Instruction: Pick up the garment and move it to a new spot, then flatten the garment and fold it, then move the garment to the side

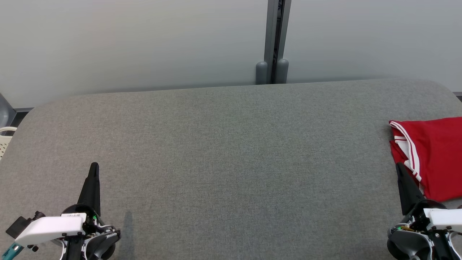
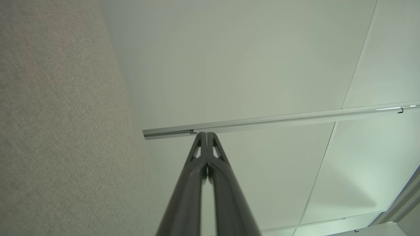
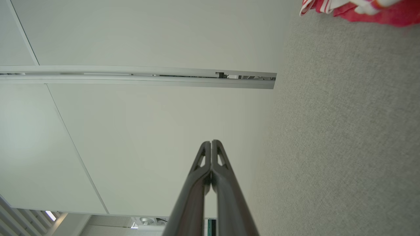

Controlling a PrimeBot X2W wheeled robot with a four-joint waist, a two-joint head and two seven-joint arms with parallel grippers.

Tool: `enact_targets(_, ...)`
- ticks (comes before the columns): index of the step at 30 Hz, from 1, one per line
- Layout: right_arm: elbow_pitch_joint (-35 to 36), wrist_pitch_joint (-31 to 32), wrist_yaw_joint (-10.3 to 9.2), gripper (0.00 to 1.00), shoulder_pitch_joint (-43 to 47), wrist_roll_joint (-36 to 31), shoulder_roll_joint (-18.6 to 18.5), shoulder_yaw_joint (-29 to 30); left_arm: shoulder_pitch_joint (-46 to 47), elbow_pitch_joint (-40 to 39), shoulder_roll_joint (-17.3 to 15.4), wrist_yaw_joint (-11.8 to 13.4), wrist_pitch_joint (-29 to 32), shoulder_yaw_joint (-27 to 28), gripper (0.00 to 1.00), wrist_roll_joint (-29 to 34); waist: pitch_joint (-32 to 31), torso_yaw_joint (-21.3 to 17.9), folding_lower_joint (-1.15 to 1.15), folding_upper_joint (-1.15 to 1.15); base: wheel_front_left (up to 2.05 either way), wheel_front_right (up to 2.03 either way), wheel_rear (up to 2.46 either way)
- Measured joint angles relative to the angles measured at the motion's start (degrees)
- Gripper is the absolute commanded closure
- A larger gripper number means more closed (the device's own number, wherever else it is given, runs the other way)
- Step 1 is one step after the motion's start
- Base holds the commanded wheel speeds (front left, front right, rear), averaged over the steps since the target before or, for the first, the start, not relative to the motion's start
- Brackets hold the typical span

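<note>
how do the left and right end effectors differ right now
The left end effector sits over bare grey table, far from the red garment; the right end effector sits close beside its striped edge. The left tilts rightward in the head view, the right leftward. Both are shut and empty.

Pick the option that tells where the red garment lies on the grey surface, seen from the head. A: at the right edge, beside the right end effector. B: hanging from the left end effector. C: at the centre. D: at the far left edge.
A: the red garment lies at the right edge of the grey surface, close beside the right end effector.
</note>
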State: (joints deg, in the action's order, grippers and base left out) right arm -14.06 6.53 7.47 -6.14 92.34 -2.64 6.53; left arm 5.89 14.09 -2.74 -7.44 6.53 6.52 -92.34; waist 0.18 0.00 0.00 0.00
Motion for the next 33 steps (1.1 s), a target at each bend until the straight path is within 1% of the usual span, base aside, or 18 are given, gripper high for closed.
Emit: enact_targets(33, 0.0, 0.0, 0.0, 1.0, 0.0, 0.0, 0.0, 0.0, 0.0, 0.0, 0.0, 0.0, 0.0, 0.0, 1.0, 0.0, 0.0, 0.0, 0.0, 0.0, 0.0, 0.0, 0.0)
